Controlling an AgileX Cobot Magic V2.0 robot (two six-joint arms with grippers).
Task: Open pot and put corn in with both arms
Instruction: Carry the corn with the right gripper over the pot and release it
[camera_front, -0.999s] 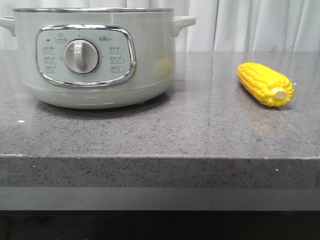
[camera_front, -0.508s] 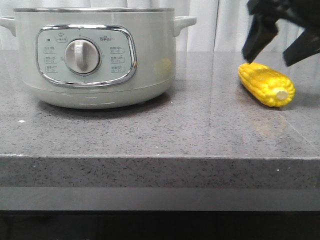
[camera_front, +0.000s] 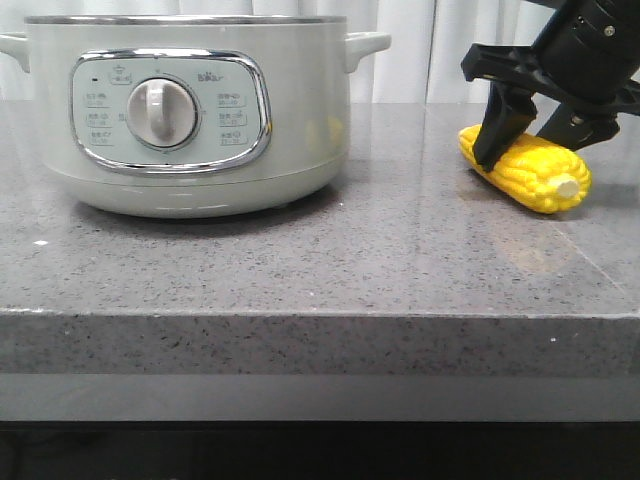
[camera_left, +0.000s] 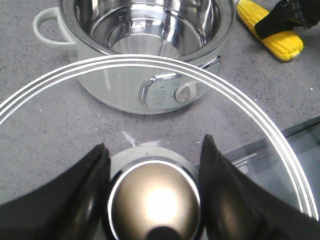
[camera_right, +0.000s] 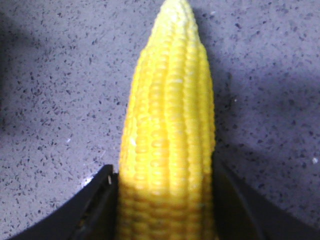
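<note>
The pot (camera_front: 190, 110) stands at the left of the counter, and in the left wrist view (camera_left: 150, 75) it is open with a bare steel bowl. My left gripper (camera_left: 154, 145) is shut on the knob (camera_left: 154, 200) of the glass lid (camera_left: 250, 115) and holds it in the air in front of the pot; neither shows in the front view. The corn (camera_front: 535, 175) lies on the counter at the right. My right gripper (camera_front: 535, 135) is down over it, with a finger against each side (camera_right: 162, 167). The corn (camera_right: 170, 100) points away between the fingers.
The grey speckled counter (camera_front: 320, 260) ends in a front edge below the pot and corn. White curtains (camera_front: 450, 50) hang behind. The pot's side handles (camera_front: 365, 45) stick out. In the left wrist view the counter's edge (camera_left: 300, 145) shows beside the lid.
My right gripper came into view from the upper right and came down over the corn. The corn's tip has slid a little to the left. The pot has not moved.
</note>
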